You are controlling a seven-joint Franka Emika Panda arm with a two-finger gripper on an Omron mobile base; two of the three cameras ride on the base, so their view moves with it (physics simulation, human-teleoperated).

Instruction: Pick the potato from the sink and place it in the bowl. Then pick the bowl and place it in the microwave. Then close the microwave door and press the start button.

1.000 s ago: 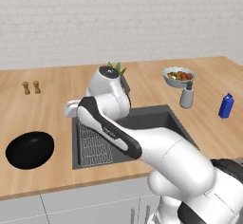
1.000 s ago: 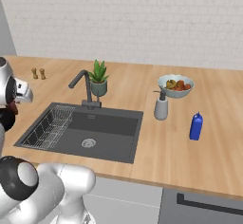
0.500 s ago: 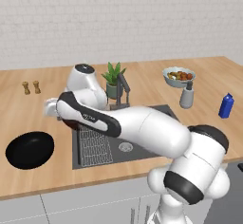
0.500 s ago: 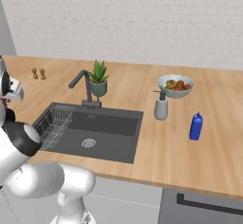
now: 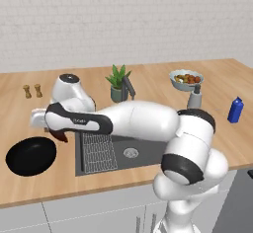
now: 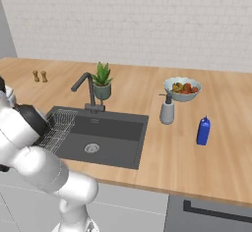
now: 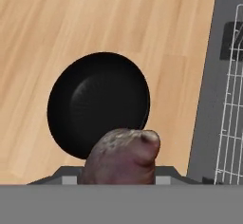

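The potato (image 7: 121,155), a dark reddish-brown lump, sits in my gripper (image 5: 59,134), which is shut on it. In the left base view the potato (image 5: 63,136) hangs just above the counter, between the sink's left edge and the bowl. The glossy black bowl (image 5: 30,155) lies on the wood to the left and holds nothing. In the hand view the bowl (image 7: 95,102) is just beyond the potato. The dark grey sink (image 5: 143,150) with its wire rack (image 5: 97,151) is to the right of the gripper. The microwave and its door are out of view.
Behind the sink stand a dark faucet (image 6: 86,89) and a potted plant (image 6: 102,81). A soap dispenser (image 6: 167,109), a pale bowl of food (image 6: 182,87) and a blue bottle (image 6: 203,130) stand on the right. Two small shakers (image 5: 31,91) are at the back left.
My arm has swung left from above the sink, carrying the potato over the sink's left edge to the counter beside the black bowl.
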